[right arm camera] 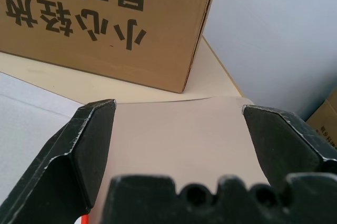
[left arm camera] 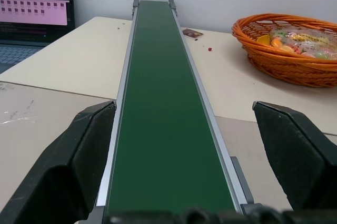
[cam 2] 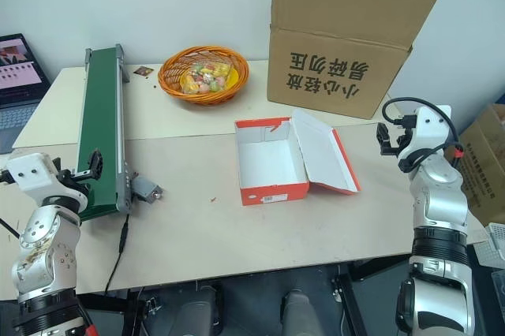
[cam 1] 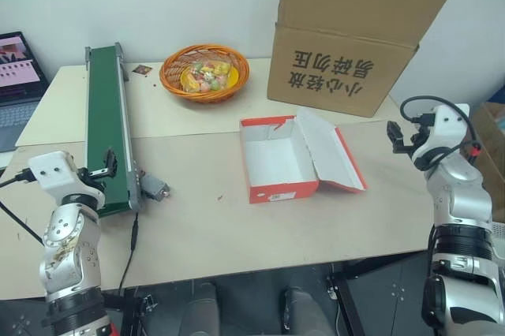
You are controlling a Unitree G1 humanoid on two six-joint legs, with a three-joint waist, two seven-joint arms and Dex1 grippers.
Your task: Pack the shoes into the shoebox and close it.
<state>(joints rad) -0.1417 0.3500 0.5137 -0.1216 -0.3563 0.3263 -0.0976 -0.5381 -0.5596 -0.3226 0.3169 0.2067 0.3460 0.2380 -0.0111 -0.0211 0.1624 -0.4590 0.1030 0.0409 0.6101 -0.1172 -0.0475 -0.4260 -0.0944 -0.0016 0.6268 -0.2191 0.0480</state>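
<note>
Left pincer (left arm camera: 174,145): fingers spread wide, nothing between them, hanging over the near end of the green conveyor belt (cam 1: 106,123), which runs away along the left part of the desk (cam 1: 205,225). Right pincer (right arm camera: 179,145): also spread wide and empty, raised over the desk's right edge, near the corner of the big brown carton (cam 1: 347,36).

Between the two arms the front of the desk is bare, a broad open stretch from the belt's near end to the shoebox (cam 1: 276,162). A small grey block (cam 1: 155,188) sits at the belt's near end. Behind, an orange wicker basket (cam 1: 203,72) of wrapped sweets lies between belt and carton. A laptop (cam 1: 17,84) stands off the far left edge.

The shoebox lies mid-desk, just in front of the carton, well apart from both pincers. Red-orange outside, white inside, interior empty. Hinged lid thrown open to the right, resting flat-ish on the desk. Small white label on the near end wall.
</note>
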